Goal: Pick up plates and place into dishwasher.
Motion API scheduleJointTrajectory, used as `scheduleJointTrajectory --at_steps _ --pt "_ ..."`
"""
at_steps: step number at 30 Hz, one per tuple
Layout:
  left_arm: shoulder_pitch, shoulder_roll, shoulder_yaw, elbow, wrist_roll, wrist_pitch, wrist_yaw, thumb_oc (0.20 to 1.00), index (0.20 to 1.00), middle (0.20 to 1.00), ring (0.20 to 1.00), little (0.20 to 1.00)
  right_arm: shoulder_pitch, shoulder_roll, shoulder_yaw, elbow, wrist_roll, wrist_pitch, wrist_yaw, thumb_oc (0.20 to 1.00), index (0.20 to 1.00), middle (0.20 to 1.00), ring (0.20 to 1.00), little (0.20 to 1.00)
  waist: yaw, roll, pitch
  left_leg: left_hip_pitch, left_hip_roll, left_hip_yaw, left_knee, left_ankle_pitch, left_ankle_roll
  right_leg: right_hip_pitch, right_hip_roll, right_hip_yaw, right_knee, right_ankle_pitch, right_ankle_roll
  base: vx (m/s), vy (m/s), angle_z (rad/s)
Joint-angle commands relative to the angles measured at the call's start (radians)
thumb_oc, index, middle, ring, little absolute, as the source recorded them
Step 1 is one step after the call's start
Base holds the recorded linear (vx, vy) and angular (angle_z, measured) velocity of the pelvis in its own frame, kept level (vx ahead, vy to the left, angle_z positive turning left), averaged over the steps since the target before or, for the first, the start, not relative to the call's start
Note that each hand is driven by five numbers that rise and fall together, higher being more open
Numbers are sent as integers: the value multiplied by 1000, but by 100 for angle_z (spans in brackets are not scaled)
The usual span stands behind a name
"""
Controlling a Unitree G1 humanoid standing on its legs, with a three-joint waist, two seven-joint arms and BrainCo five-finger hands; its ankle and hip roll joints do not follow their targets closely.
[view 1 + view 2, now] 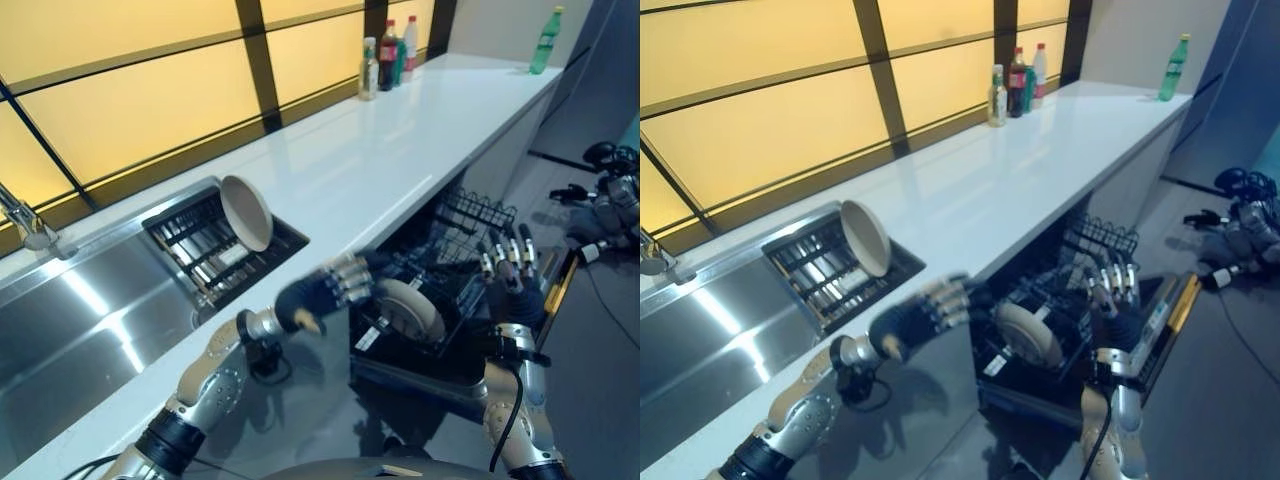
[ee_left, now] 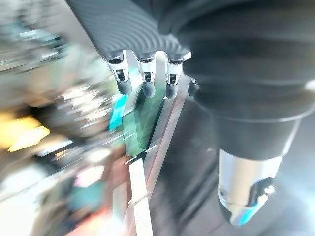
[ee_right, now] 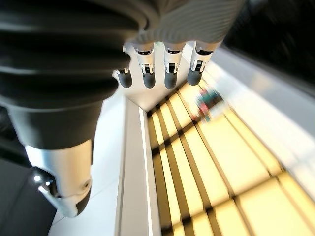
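Note:
A beige plate (image 1: 412, 312) stands on edge in the pulled-out dishwasher rack (image 1: 478, 214) below the counter. My left hand (image 1: 318, 291) hovers just to the left of that plate, fingers relaxed and holding nothing; the left wrist view shows its fingers (image 2: 146, 78) empty too. My right hand (image 1: 512, 283) is raised at the right side of the rack, open, with straight fingers pointing up. A second beige plate (image 1: 247, 212) leans upright in the drying rack (image 1: 200, 250) set into the counter beside the sink.
The steel sink (image 1: 70, 320) with its tap (image 1: 25, 225) lies at the left. A long white counter (image 1: 380, 150) runs back to several bottles (image 1: 387, 55) and one green bottle (image 1: 546, 40). The dishwasher door (image 1: 560, 285) hangs open at the right.

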Motion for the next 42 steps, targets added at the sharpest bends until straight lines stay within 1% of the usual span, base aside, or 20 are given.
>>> scheduleJointTrajectory --at_steps 1,3,5,8,10,12,14,15,17,19,22,24,25,28,30,31,32,34,37,42 --pt "-17 15 101 -122 13 -130 105 1000 1000 1000 1000 1000 -66 0 3 -120 50 -2 64 1000 1000 1000 1000 1000 37 -8 11 5 -45 -71 34 -77 66 -16 54 -53 48 -13 10 -59 28 27" --pt "-16 16 160 -136 87 -199 195 1000 1000 1000 1000 1000 -79 8 20 -133 78 -4 78 1000 1000 1000 1000 1000 54 -14 14 9 -44 -78 33 -78 65 -13 54 -71 49 -21 7 -43 19 25" --pt "-14 31 206 -154 147 -241 334 1000 1000 1000 1000 1000 -107 18 36 -145 108 -5 94 1000 1000 1000 1000 1000 71 -19 15 14 -39 -86 29 -73 59 -2 53 -88 46 -30 6 -19 4 27" --pt "-24 27 268 -142 183 -260 436 1000 1000 1000 1000 1000 -151 33 42 -153 121 -23 95 1000 1000 1000 1000 1000 91 -21 9 11 -33 -89 30 -63 53 11 54 -106 48 -41 2 5 2 17" --pt "-27 19 298 -143 186 -255 452 1000 1000 1000 1000 1000 -173 36 35 -162 110 -27 77 1000 1000 1000 1000 1000 98 -24 3 2 -28 -80 46 -65 48 18 55 -116 47 -50 -3 2 12 18" --pt "-29 16 317 -151 208 -251 462 1000 1000 1000 1000 1000 -191 29 20 -162 91 -26 55 1000 1000 1000 1000 1000 97 -30 3 -18 -25 -36 108 -87 43 23 53 -131 49 -57 -12 -10 38 26" --pt "-46 10 310 -150 197 -224 446 1000 1000 1000 1000 1000 -178 20 -11 -155 78 -39 33 1000 1000 1000 1000 1000 77 -31 4 -35 -5 96 143 -87 35 33 38 -202 43 -51 -16 -14 85 55" --pt "-54 10 309 -143 190 -209 443 1000 1000 1000 1000 1000 -173 22 -25 -146 67 -50 38 1000 1000 1000 1000 1000 70 -28 2 -32 7 116 125 -79 39 33 33 -227 52 -54 -15 3 142 111" --pt "-60 21 318 -103 192 -199 451 1000 1000 1000 1000 1000 -168 23 -44 -121 72 -61 55 1000 1000 1000 1000 1000 60 -19 5 -11 2 91 84 -73 56 21 19 -230 110 -61 -1 27 149 115" --pt "-64 27 327 -81 211 -185 454 1000 1000 1000 1000 1000 -157 33 -62 -127 90 -64 84 1000 1000 1000 1000 1000 56 -13 6 -4 -15 57 42 -64 75 -8 9 -208 189 -41 10 7 136 40" --pt "-74 34 327 -54 217 -175 432 1000 1000 1000 1000 1000 -131 56 -84 -150 89 -81 96 1000 1000 1000 1000 1000 46 7 20 -16 -34 18 17 -52 108 -106 -1 -161 441 22 8 -34 148 19" --pt "-72 30 313 -55 220 -173 403 1000 1000 1000 1000 1000 -109 58 -98 -154 92 -98 105 1000 1000 1000 1000 1000 32 19 46 -23 -35 -21 26 -48 110 -182 22 -110 600 84 4 -19 77 43" --pt "-71 26 307 -57 225 -170 389 1000 1000 1000 1000 1000 -100 62 -106 -153 88 -103 108 1000 1000 1000 1000 1000 25 17 52 -24 -38 -42 29 -46 106 -201 35 -84 612 104 5 42 -8 56" --pt "-65 31 288 -68 241 -161 359 1000 1000 1000 1000 1000 -74 64 -125 -158 96 -114 126 1000 1000 1000 1000 1000 3 -2 62 -14 -44 -86 34 -45 82 -193 52 -54 473 117 10 127 -114 58" --pt "-75 37 269 -84 273 -149 373 1000 1000 1000 1000 1000 -82 63 -139 -164 100 -117 119 1000 1000 1000 1000 1000 -10 -26 67 -3 -50 -99 55 -76 66 -163 44 -44 238 103 13 196 -204 53" --pt "-80 39 265 -86 281 -147 380 1000 1000 1000 1000 1000 -88 63 -142 -162 101 -118 117 1000 1000 1000 1000 1000 -15 -32 71 4 -51 -107 61 -89 64 -159 43 -34 201 118 21 180 -203 44" --pt "-84 41 265 -86 293 -141 387 1000 1000 1000 1000 1000 -97 63 -150 -158 102 -116 109 1000 1000 1000 1000 1000 -20 -37 73 11 -44 -103 69 -102 63 -150 46 -18 172 121 29 162 -185 42" --pt "-83 46 275 -84 299 -126 376 1000 1000 1000 1000 1000 -115 59 -174 -148 92 -99 99 1000 1000 1000 1000 1000 -13 -38 62 10 -25 -92 78 -102 54 -101 56 -20 121 63 32 169 -177 43" --pt "-69 60 293 -83 316 -105 340 1000 1000 1000 1000 1000 -122 44 -190 -152 83 -76 64 1000 1000 1000 1000 1000 -8 -32 38 10 -15 -93 74 -90 46 -60 77 -4 84 27 24 182 -121 17" --pt "-94 157 307 -53 505 -143 338 1000 1000 1000 1000 1000 -102 27 -202 -158 60 -46 32 1000 1000 1000 1000 1000 -22 -15 7 14 -5 -89 53 -76 40 -40 107 22 55 -13 2 167 -92 -18"
